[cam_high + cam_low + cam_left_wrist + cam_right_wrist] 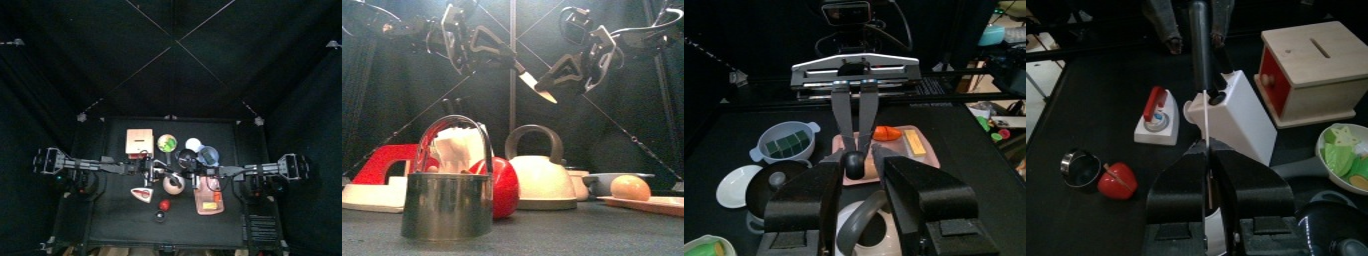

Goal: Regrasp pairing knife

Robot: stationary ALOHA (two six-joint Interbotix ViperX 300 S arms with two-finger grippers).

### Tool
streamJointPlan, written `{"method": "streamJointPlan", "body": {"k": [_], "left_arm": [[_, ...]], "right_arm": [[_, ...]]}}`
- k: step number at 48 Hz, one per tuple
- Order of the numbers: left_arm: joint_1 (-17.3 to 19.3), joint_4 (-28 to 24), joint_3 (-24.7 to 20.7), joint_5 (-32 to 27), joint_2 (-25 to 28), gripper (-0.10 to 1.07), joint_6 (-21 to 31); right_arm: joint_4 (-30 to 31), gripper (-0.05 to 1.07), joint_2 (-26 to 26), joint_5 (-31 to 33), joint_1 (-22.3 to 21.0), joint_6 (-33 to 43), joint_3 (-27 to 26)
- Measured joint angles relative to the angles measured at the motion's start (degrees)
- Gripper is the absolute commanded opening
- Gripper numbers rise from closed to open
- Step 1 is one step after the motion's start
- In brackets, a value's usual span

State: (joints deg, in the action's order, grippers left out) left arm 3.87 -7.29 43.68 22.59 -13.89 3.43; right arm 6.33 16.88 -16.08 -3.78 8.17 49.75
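Above the kettle [543, 165], right hand [577, 72] clenched on the paring knife [533, 82], handle between the left hand's [486, 48] released jaws; closing off-centre could twist or drop the knife.

Above the surface [543, 235] the air between the two arms is free, except for the knife [533, 80] held across it. Below, the kettle [543, 175], the metal cup [449, 205] and the red apple [500, 187] stand close together and block a low passage.
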Motion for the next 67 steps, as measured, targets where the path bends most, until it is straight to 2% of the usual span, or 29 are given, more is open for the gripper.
{"method": "streamJointPlan", "body": {"k": [15,20,30,34,40,46,67], "left_arm": [[0.0,0.9,-0.1,0.1,0.3,0.43,0.0],[0.1,1.1,-0.1,0.0,0.3,0.39,0.0],[0.0,1.2,-0.1,0.0,0.3,0.39,0.0],[-0.1,1.3,-0.1,0.2,0.3,0.39,0.2],[-0.2,1.6,-0.1,1.2,0.3,0.39,0.2],[-0.2,1.6,0.0,1.8,0.3,0.39,0.1],[-0.2,1.7,0.1,2.0,0.5,0.39,0.1]], "right_arm": [[0.1,0.39,-0.2,0.0,0.0,0.0,0.0],[0.2,0.39,-0.2,0.1,0.0,-0.1,0.0],[1.5,0.47,-0.3,0.1,0.0,-0.1,0.0],[1.6,0.56,-0.3,0.1,0.0,-0.1,0.0],[1.6,0.75,-0.3,0.0,0.4,-0.1,0.0],[1.7,0.86,-0.2,0.0,1.1,-0.1,0.0],[1.8,0.87,-0.2,0.1,1.7,-0.1,0.0]]}}
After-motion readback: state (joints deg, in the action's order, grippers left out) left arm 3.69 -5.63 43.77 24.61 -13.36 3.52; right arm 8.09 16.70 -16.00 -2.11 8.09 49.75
